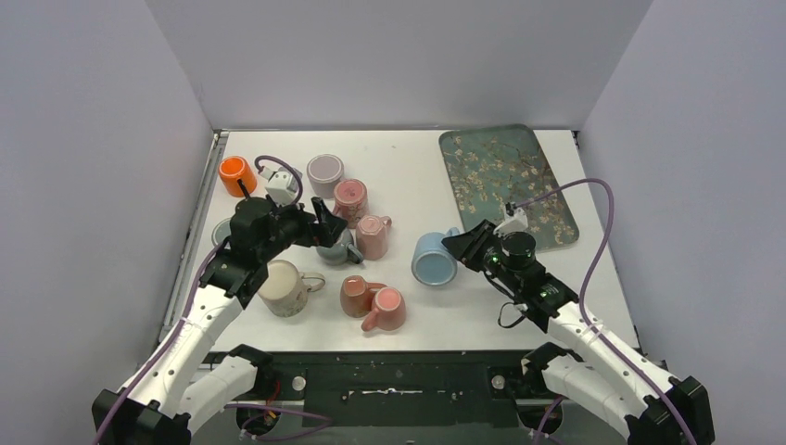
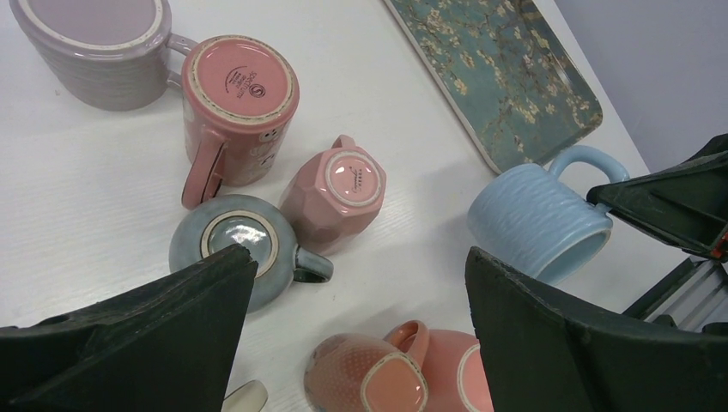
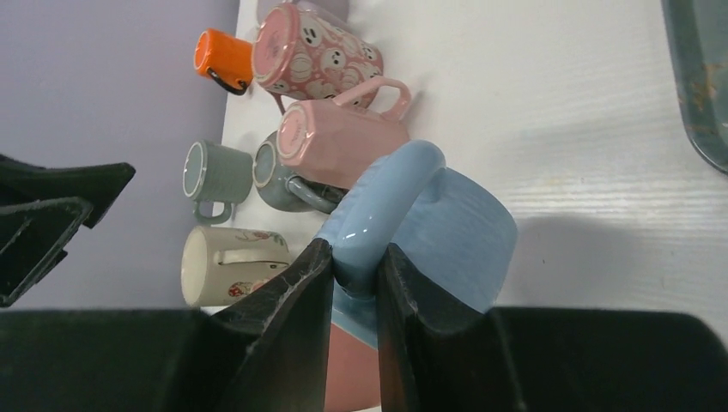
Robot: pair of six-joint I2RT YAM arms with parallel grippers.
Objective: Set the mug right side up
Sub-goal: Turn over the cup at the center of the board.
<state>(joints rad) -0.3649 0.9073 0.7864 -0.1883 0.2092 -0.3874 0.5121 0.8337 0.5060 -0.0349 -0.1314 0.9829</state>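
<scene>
Far left on the white tabletop point(image 1: 417, 176): small orange mug point(image 1: 236, 175). Near left: cream mug with a floral print point(image 1: 283, 287), partly under the left arm. Left tool point(image 2: 359, 257) has its jaws wide apart with nothing in them, and it hangs over the mug cluster. Directly below it is a blue-grey glazed mug point(image 2: 236, 245), base up. Just right of that, touching or nearly so, is a pink faceted mug point(image 2: 336, 193), base up. Farther back is a pink patterned mug point(image 2: 239, 103), also base up, with a lilac ribbed mug point(image 2: 94, 47) just beyond it. Near centre: two salmon-pink mugs point(image 1: 357, 295) lying against each other. Right of centre: light blue ribbed mug point(image 1: 434, 258), tilted on its side, handle pointing far-right. Right tool point(image 3: 356, 257) is closed down on that handle, pinching the loop between both fingers. Can't tell whether the mug body rests on the tabletop or is just off it. Far right: teal rectangular tray with a blossom print point(image 1: 505, 185), apart from the blue mug.
</scene>
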